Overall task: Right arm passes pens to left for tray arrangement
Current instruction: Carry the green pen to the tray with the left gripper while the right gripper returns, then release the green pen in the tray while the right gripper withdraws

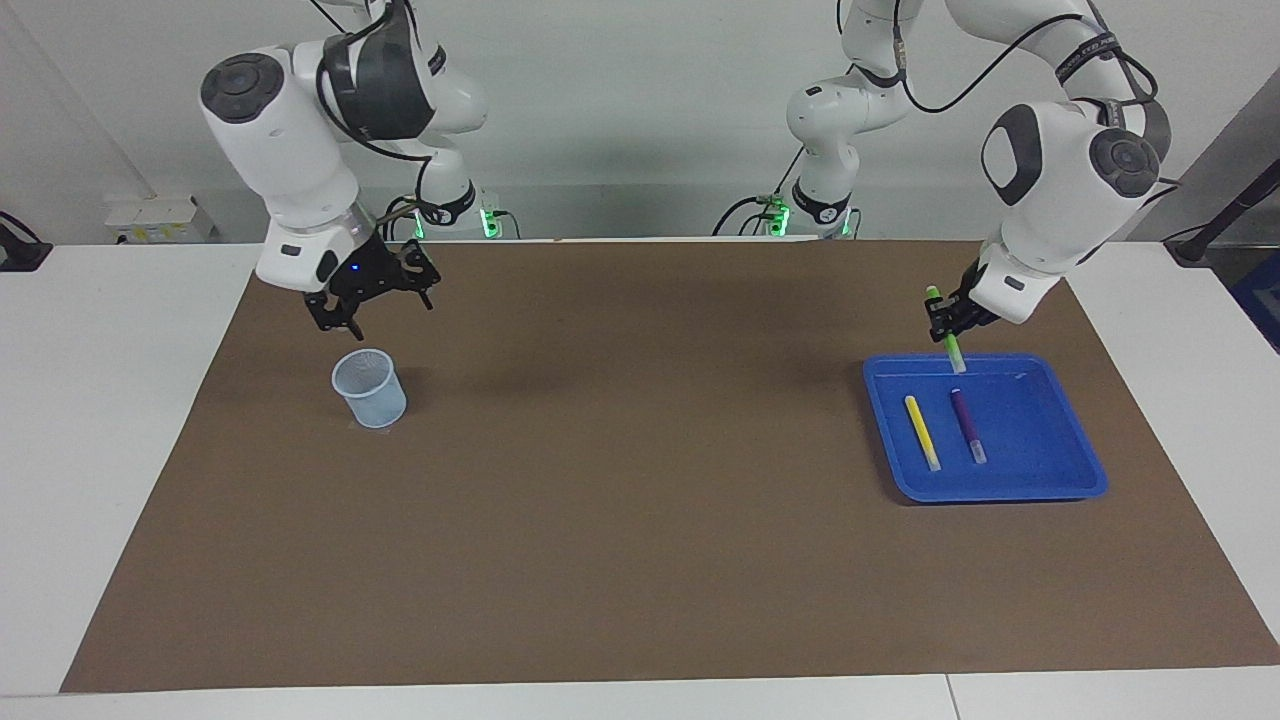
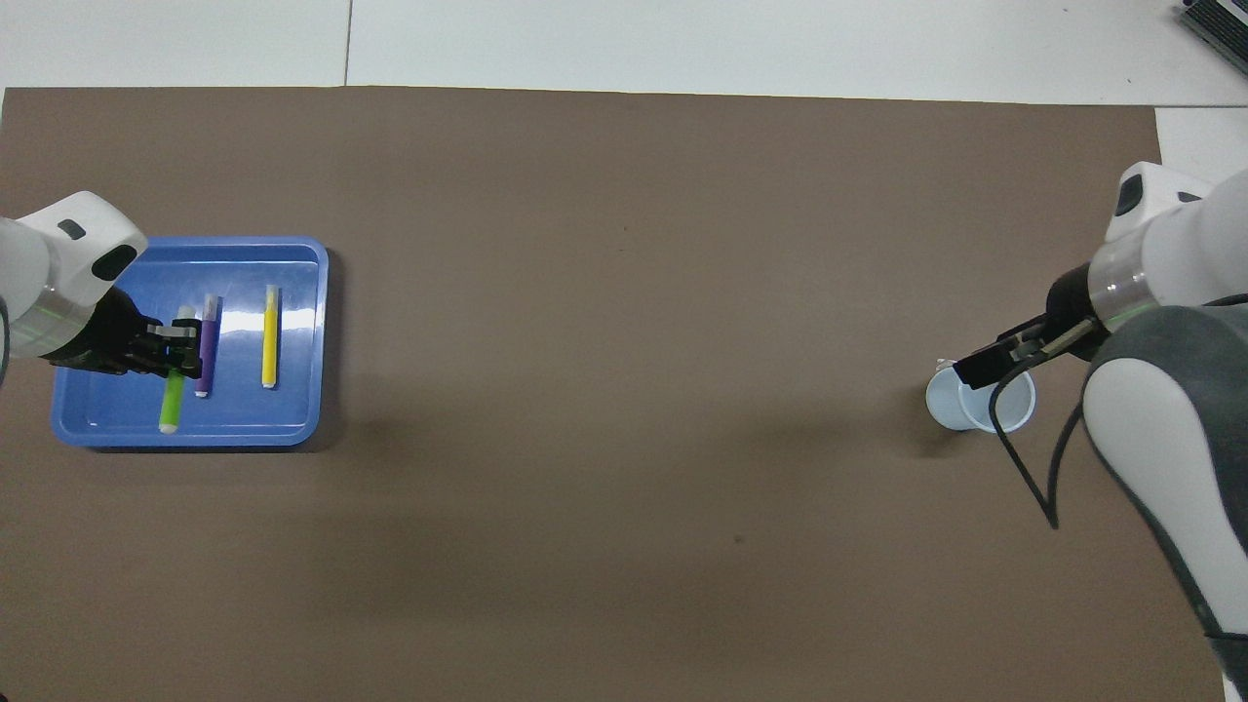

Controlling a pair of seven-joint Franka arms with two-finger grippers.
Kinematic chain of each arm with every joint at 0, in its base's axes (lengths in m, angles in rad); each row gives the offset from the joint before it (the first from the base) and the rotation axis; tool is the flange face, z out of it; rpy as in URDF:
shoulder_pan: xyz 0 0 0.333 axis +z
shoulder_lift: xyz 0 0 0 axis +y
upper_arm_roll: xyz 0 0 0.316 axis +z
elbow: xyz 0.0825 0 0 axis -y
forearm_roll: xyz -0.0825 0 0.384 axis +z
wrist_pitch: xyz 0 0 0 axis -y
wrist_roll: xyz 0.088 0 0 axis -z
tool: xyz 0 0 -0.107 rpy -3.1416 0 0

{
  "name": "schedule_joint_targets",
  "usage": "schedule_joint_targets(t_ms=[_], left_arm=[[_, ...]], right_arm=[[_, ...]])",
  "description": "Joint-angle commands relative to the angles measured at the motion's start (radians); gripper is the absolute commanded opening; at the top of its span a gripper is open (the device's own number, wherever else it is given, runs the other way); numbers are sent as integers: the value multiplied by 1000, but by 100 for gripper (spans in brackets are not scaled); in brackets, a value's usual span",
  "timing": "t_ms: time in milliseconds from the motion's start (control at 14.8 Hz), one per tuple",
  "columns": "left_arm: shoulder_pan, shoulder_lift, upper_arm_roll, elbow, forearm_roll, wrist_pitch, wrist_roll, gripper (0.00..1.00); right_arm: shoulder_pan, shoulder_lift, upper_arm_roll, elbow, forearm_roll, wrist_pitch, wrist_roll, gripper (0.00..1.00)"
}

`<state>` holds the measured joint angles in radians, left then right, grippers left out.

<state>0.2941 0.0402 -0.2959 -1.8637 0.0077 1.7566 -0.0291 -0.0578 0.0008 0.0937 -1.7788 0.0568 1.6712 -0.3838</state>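
Note:
The blue tray (image 1: 1050,485) (image 2: 117,414) lies toward the left arm's end of the table. In it lie the yellow pen (image 1: 922,432) (image 2: 270,336) and, beside it, the dark purple pen (image 1: 967,424) (image 2: 206,346), both flat and roughly parallel. My left gripper (image 1: 948,318) (image 2: 180,359) is high above the tray, shut on the green pen (image 1: 953,350) (image 2: 172,402). That pen is held about level, well clear of the tray. My right gripper (image 1: 388,315) (image 2: 994,363) hangs open and holds nothing.
A small translucent pale-blue cup (image 1: 370,390) (image 2: 978,405) stands upright toward the right arm's end, right under the right gripper. A brown mat (image 1: 620,480) covers the table, with white tabletop around it.

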Motion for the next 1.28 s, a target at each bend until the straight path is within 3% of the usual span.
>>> schedule_joint_targets(t_ms=[0,472,810,1012,1215], left_arm=[[52,16,-11,-9,50,47,90,0],[126,128,-11,-11,153,188,185,0],[158,217,-11,-11,193,300,189,0],[172,257,-11,-8,244,349,189,0],[197,285,-11,-12,245,391,186,0]], right_arm=[[-65,-24,6,18,0,-80,-4,100],[-76,-5,3,140,-73,-225,35,100],[8,-4,-133,183,-61,-283,57,100],[47,10,-134,232,-5,-306,267,100],[49,8,-135,214,8,-275,279,100]])
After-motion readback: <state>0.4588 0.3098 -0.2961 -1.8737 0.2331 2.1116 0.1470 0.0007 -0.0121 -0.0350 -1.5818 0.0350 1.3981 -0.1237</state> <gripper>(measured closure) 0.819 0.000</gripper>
